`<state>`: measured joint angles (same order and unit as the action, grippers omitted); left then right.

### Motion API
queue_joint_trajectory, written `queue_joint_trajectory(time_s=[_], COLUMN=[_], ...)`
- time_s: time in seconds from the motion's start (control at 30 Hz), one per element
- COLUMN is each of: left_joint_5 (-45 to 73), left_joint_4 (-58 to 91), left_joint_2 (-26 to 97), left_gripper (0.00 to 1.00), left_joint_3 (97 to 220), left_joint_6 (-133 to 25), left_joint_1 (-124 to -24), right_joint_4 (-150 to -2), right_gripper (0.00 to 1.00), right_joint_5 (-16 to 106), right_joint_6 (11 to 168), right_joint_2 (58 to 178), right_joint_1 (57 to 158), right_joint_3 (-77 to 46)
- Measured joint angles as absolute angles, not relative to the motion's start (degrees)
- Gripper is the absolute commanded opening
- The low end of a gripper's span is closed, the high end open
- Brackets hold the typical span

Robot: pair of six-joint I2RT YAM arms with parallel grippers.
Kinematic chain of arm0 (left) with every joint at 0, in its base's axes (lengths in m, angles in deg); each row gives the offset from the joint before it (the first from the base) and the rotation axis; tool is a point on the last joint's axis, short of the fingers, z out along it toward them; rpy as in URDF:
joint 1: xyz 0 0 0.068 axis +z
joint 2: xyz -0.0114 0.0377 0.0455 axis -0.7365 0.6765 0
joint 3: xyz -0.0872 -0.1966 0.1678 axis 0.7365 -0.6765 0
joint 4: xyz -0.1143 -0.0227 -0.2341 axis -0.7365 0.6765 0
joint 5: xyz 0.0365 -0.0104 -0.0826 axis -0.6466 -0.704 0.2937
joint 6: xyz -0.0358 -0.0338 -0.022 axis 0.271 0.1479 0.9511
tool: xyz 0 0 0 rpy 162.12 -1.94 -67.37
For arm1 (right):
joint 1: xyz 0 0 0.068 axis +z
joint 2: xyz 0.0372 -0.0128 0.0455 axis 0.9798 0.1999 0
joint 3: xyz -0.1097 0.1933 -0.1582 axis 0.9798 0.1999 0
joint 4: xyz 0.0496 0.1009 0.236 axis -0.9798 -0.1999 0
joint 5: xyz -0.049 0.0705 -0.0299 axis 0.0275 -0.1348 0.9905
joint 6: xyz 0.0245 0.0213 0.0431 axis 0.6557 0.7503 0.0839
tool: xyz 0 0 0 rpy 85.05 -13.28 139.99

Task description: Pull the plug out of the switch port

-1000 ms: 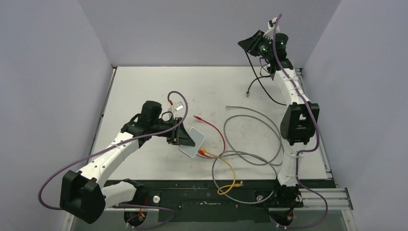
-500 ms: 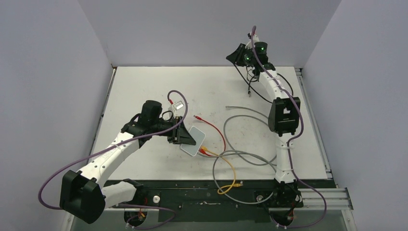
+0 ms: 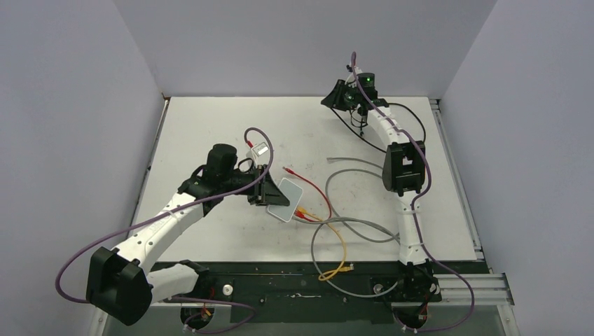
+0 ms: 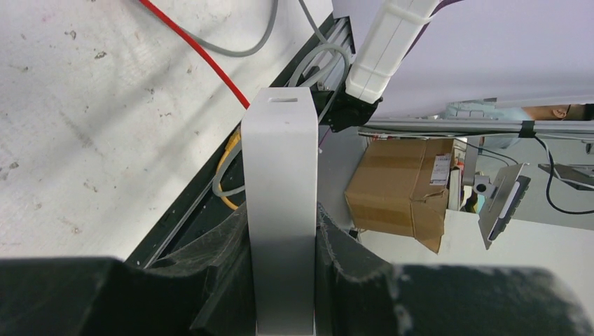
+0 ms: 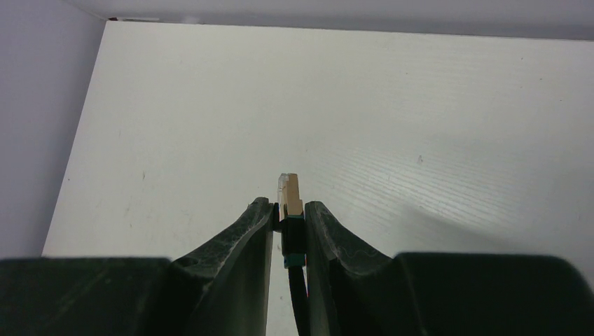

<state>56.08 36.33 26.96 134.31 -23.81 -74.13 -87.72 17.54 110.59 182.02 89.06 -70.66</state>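
While the top view lays out the whole worktop [image 3: 210, 126], only the wrist views settle what each end effector is doing. From above, the left end effector [image 3: 267, 190] sits close to the middle of the worktop, a little toward the near edge, against the pale switch [image 3: 287, 199]. Its own camera shows the 2 fingers [image 4: 223, 246] pressed on the switch's broad faces, with the switch seen edge-on and a small slot [image 4: 287, 100] near its tip. The switch is held clear of the worktop.

The right end effector [image 3: 335, 99] hangs above the far edge, right of its middle, and is only a dark shape from above. Its wrist view shows the fingers pinching a plug [image 5: 290, 190] with a clear tip and a teal collar, and the black cable [image 5: 298, 301] runs down between them. That plug is well apart from the switch.

On the switch's near-right edge, 2 plugs, on the red cable [image 3: 308, 180] and the yellow cable [image 3: 339, 245], sit in its sockets. The sockets themselves are too small to make out. A grey cable [image 3: 350, 159] loops loose toward the right edge. The left wrist view alone catches a cardboard box [image 4: 399, 189] beyond the worktop, with its contents out of sight.
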Motion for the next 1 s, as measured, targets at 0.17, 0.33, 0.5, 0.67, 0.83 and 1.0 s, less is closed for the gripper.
queue_joint_trajectory(time_s=[0.17, 0.33, 0.5, 0.67, 0.83, 1.0], left_joint_5=[55.3, 55.0, 54.9, 54.0, 53.2, 52.4], left_joint_4=[33.8, 32.9, 32.0, 31.8, 31.1, 30.4], left_joint_2=[27.0, 27.0, 27.2, 27.4, 28.0, 28.7], left_gripper=[0.00, 0.00, 0.00, 0.00, 0.00, 0.00], left_joint_3=[134.3, 134.3, 134.3, 134.3, 134.2, 133.5], left_joint_6=[-21.7, -20.9, -20.7, -20.5, -19.9, -19.9], left_joint_1=[-74.3, -74.4, -74.5, -74.5, -74.5, -74.5], right_joint_4=[-88.9, -90.3, -92.6, -94.3, -93.6, -92.2], right_gripper=[0.33, 0.70, 0.86, 0.90, 0.92, 0.95], right_joint_5=[17.5, 18.3, 20.8, 22.3, 22.3, 20.2], right_joint_6=[110.5, 109.3, 108.4, 107.8, 108.1, 108.9], right_joint_2=[182.0, 182.0, 182.0, 180.7, 172.2, 160.0], right_joint_1=[89.1, 89.1, 89.1, 89.1, 89.1, 89.5], right_joint_3=[-70.7, -70.7, -70.7, -69.8, -59.0, -44.8])
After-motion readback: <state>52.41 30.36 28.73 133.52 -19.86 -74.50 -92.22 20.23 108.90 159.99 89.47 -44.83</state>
